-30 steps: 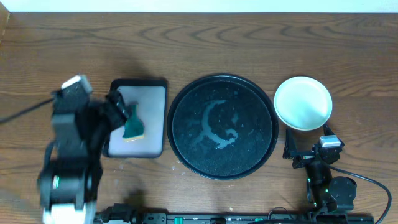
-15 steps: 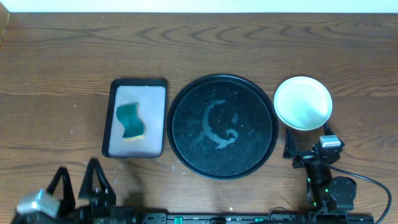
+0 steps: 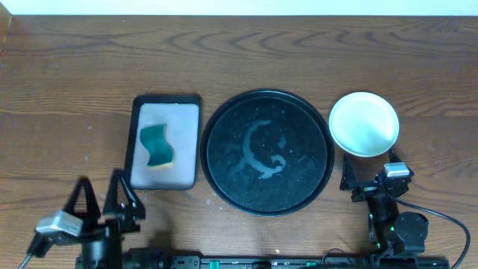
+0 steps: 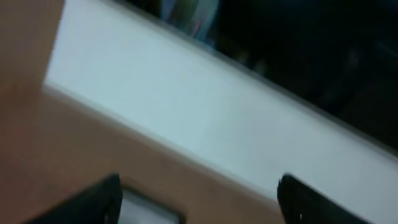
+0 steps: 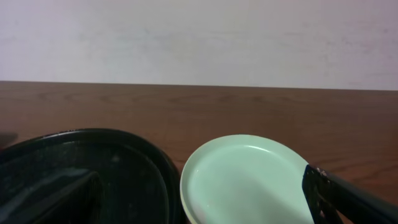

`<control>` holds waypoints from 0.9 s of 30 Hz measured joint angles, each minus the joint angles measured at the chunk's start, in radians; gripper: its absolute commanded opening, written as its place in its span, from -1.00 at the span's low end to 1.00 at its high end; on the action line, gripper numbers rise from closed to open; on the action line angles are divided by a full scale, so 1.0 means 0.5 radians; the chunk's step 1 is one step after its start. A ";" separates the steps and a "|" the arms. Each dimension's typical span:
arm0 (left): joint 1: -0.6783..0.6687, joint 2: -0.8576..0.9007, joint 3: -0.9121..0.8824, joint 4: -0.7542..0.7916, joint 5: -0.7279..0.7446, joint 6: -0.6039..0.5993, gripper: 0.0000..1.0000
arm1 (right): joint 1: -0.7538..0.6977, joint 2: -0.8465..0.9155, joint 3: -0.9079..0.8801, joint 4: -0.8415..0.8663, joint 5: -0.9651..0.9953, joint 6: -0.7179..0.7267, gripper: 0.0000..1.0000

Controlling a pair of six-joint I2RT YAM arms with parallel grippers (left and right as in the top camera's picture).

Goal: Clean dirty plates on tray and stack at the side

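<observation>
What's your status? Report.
Both jaws open, empty. Plate right of tray; tray bare, wet streak. Sponge on small tray, not in the way.

At 7 o'clock, the left gripper has two tapering black fingers and a silver-grey block. At 5 o'clock, the right gripper is black, with a thin black cable.

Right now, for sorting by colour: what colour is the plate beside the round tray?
The plate is pale mint green; see the right wrist view.
</observation>
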 measured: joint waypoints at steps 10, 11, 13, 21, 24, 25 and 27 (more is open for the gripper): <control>0.000 0.002 -0.869 1.125 0.082 -0.137 0.60 | 0.000 0.001 0.000 -0.002 0.000 0.000 0.98; 0.000 0.002 -0.919 1.137 0.084 -0.154 0.60 | 0.000 0.001 0.000 -0.002 0.000 0.001 0.98; 0.000 0.002 -1.044 1.147 0.084 -0.214 0.60 | 0.000 0.001 0.000 -0.002 0.000 0.000 0.99; 0.000 0.002 -1.320 1.144 0.086 -0.289 0.60 | 0.000 0.001 0.000 -0.002 0.000 0.000 0.99; 0.000 0.002 -1.347 1.051 0.085 -0.243 0.61 | 0.000 0.001 0.000 -0.002 -0.001 0.000 0.98; 0.000 0.002 -1.349 1.020 0.085 -0.204 0.60 | 0.000 0.001 0.000 -0.002 0.000 0.001 0.99; 0.000 0.002 -1.349 0.977 0.083 -0.118 0.60 | 0.000 0.001 0.000 -0.002 0.000 0.001 0.99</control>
